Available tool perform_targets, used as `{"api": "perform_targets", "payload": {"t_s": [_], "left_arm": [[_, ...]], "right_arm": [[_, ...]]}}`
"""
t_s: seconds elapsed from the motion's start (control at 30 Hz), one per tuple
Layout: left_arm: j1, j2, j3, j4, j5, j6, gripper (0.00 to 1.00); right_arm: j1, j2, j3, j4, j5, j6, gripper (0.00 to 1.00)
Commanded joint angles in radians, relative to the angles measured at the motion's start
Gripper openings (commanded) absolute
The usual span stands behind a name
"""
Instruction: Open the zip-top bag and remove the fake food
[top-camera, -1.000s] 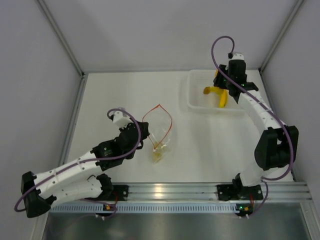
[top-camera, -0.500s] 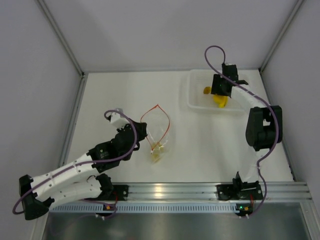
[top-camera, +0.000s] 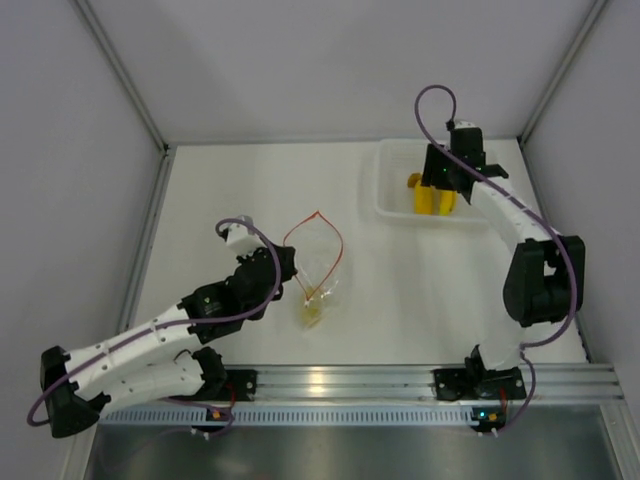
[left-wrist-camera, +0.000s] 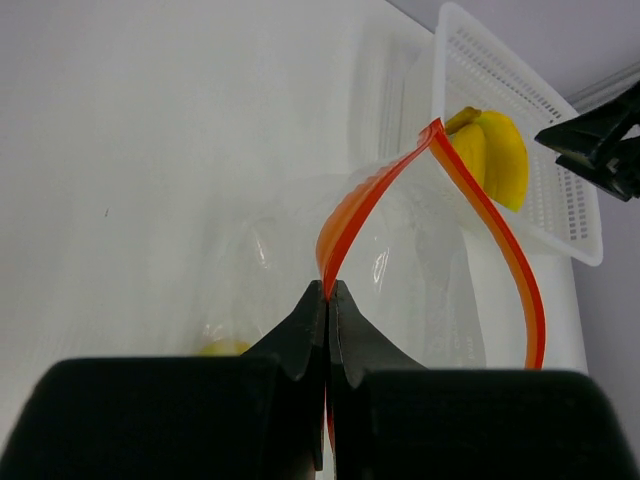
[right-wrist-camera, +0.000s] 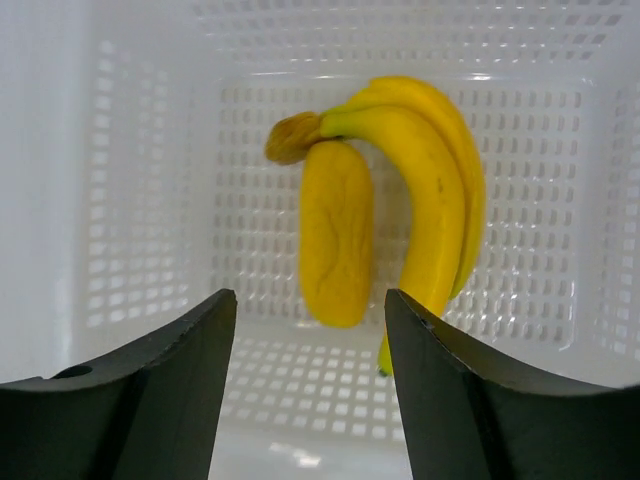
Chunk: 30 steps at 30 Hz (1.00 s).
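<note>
On the white worktop (top-camera: 220, 190), I'm judging the job half done. Left jaws are pinching the open zip-top bag (top-camera: 318, 262) by its orange strip (left-wrist-camera: 345, 215) near centre. The banana bunch (right-wrist-camera: 420, 170) is lying in the basket (right-wrist-camera: 150, 200) at 1 o'clock under spread right jaws. The small fruit (top-camera: 313, 312) seems to be waiting inside the bag.

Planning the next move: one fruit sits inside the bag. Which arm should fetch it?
Right: the right end effector is open and empty above the banana bunch in the tray; the left end effector is shut on the zipper strip of the zip-top bag.
</note>
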Motion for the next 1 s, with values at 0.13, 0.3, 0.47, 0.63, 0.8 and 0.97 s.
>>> {"api": "perform_targets", "payload": {"t_s": [0.13, 0.3, 0.47, 0.63, 0.8, 0.97], "left_arm": [[0.004, 0.035, 0.011, 0.016, 0.001, -0.004, 0.0], [0.004, 0.048, 0.02, 0.016, -0.004, -0.018, 0.0], [0.004, 0.058, 0.04, 0.018, -0.005, -0.03, 0.0], [0.003, 0.084, 0.057, 0.019, 0.022, -0.041, 0.0], [0.004, 0.089, 0.06, 0.024, 0.037, -0.048, 0.0], [0.004, 0.089, 0.057, 0.03, 0.034, -0.039, 0.0]], "right_arm": [[0.256, -0.369, -0.117, 0.044, -0.105, 0.068, 0.47], [0.466, -0.488, -0.164, 0.057, -0.074, 0.151, 0.34], [0.715, -0.521, -0.172, 0.024, 0.046, 0.186, 0.34], [0.873, -0.527, -0.21, 0.027, 0.121, 0.226, 0.32], [0.922, -0.478, -0.23, -0.001, 0.15, 0.248, 0.31], [0.942, -0.464, -0.267, -0.019, 0.196, 0.263, 0.31]]}}
